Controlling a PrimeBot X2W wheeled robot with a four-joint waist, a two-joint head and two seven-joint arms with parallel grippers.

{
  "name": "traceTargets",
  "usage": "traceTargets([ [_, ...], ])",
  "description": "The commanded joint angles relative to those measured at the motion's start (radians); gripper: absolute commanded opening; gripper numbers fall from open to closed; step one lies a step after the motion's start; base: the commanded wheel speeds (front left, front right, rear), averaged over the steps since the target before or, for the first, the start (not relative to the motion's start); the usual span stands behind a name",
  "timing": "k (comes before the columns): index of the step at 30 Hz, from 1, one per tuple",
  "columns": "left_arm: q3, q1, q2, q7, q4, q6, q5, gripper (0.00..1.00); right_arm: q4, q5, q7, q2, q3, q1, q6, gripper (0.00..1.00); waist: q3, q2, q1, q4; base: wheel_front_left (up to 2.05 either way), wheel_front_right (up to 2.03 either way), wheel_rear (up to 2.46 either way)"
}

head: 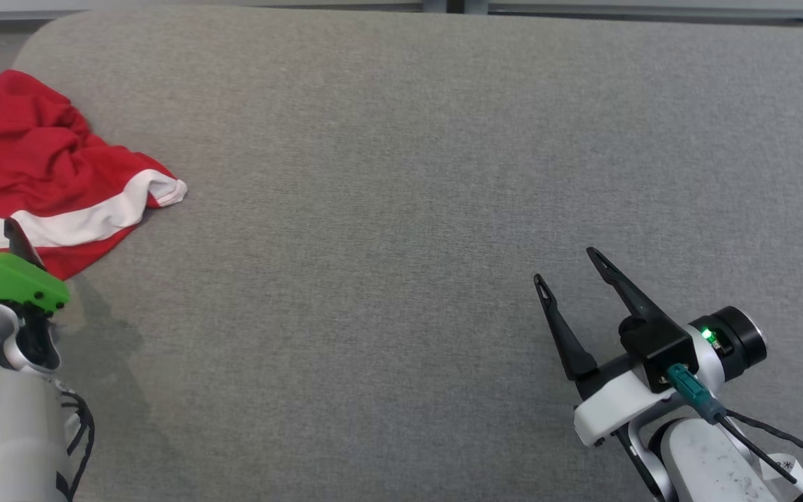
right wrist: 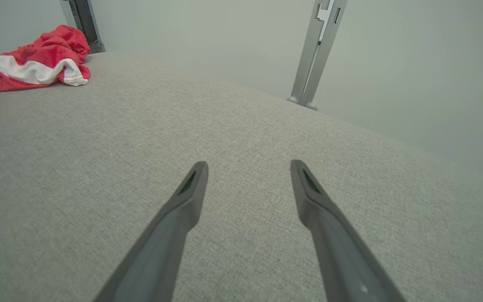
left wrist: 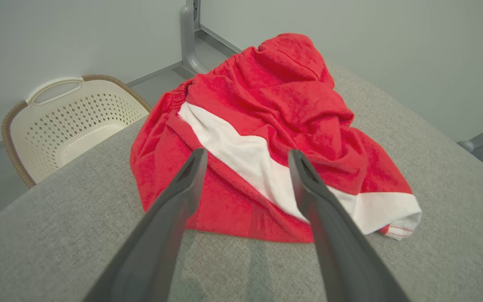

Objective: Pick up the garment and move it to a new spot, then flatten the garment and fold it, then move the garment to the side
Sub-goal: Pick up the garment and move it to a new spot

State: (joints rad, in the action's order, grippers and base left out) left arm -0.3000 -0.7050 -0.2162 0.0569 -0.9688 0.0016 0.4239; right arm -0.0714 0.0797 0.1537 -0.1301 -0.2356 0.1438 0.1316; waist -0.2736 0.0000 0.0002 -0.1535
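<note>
Head view: the grey fabric-covered bench [head: 401, 174] is seen with the garment [head: 39, 167] crumpled at its far left corner. The garment is judged light, soft and limp. Its red terry-like cloth can be expected to sag when lifted and to drag on the bench covering rather than slide. A pale perforated basket [left wrist: 69, 121] is seen beyond that corner in the left wrist view. The left jaws are released and empty, aimed at the garment's near edge and close to it. The right jaws are likewise spread wide over bare bench, well apart from the cloth. A hold is best taken on a raised fold by the white band [left wrist: 241, 163] — or at the stitched hem corner [left wrist: 396, 228]. No brand or writing can be read on the garment, and a white tag [head: 785, 464] by the right arm is too small to be made out.
</note>
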Motion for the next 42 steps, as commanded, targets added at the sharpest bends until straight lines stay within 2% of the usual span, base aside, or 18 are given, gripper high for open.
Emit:
traceTargets([
  [1, -0.006, -0.037, -0.003, -0.009, 0.001, 0.008, 0.009, 1.00, 0.021, 0.003, -0.009, -0.008, -0.004, -0.004, -0.002, 1.00, -0.086, 0.0000, -0.0002, 0.085, 0.00, 0.00, 0.00],
  [5, -0.010, -0.072, -0.039, -0.026, -0.023, 0.022, 0.013, 1.00, 0.073, 0.000, -0.040, -0.026, -0.022, -0.017, -0.002, 1.00, -0.103, 0.0000, -0.0002, 0.110, 0.00, 0.00, 0.00],
  [11, 0.004, -0.106, -0.064, -0.031, -0.077, 0.060, -0.006, 1.00, 0.162, -0.003, -0.086, -0.062, -0.005, -0.039, -0.002, 1.00, -0.125, 0.0000, -0.0002, 0.133, 0.00, 0.00, 0.00],
  [15, 0.004, -0.114, -0.057, -0.025, -0.111, 0.050, 0.006, 1.00, 0.207, -0.006, -0.104, -0.075, 0.014, -0.054, -0.002, 1.00, -0.130, 0.0000, -0.0002, 0.143, 0.00, 0.00, 0.00],
  [16, 0.010, -0.113, -0.055, -0.027, -0.120, 0.049, 0.002, 0.91, 0.217, -0.006, -0.105, -0.075, 0.018, -0.057, -0.002, 1.00, -0.130, 0.0000, -0.0002, 0.144, 0.00, 0.00, 0.00],
  [17, 0.015, -0.111, -0.051, -0.030, -0.130, 0.043, 0.002, 0.44, 0.229, -0.007, -0.107, -0.070, 0.022, -0.062, -0.002, 1.00, -0.130, 0.0000, -0.0002, 0.144, 0.00, 0.00, 0.00],
  [19, 0.023, -0.110, -0.046, -0.024, -0.144, 0.032, 0.001, 0.00, 0.242, -0.005, -0.111, -0.067, 0.024, -0.071, -0.002, 1.00, -0.130, 0.0000, -0.0002, 0.144, 0.00, 0.00, 0.00],
  [24, 0.030, -0.102, -0.038, 0.024, -0.160, -0.015, 0.012, 0.00, 0.240, -0.011, -0.109, -0.058, 0.021, -0.081, -0.002, 1.00, -0.113, 0.0000, -0.0002, 0.136, 0.00, 0.00, 0.00],
  [32, 0.056, -0.116, -0.095, 0.092, -0.131, -0.083, 0.000, 0.00, 0.167, -0.041, -0.069, -0.012, 0.028, -0.080, -0.002, 1.00, -0.018, 0.0000, -0.0002, 0.118, 0.00, 0.00, 0.00],
  [36, 0.077, -0.128, -0.144, 0.112, -0.068, -0.107, -0.013, 0.00, 0.099, -0.061, -0.031, 0.027, 0.012, -0.080, -0.002, 1.00, 0.062, 0.0000, -0.0002, 0.127, 0.00, 0.00, 0.00],
  [42, 0.117, -0.108, -0.171, 0.073, 0.072, -0.126, -0.001, 0.00, 0.009, -0.090, 0.012, 0.058, -0.006, -0.090, -0.002, 1.00, 0.197, 0.0000, -0.0002, 0.166, 0.00, 0.00, 0.00],
])
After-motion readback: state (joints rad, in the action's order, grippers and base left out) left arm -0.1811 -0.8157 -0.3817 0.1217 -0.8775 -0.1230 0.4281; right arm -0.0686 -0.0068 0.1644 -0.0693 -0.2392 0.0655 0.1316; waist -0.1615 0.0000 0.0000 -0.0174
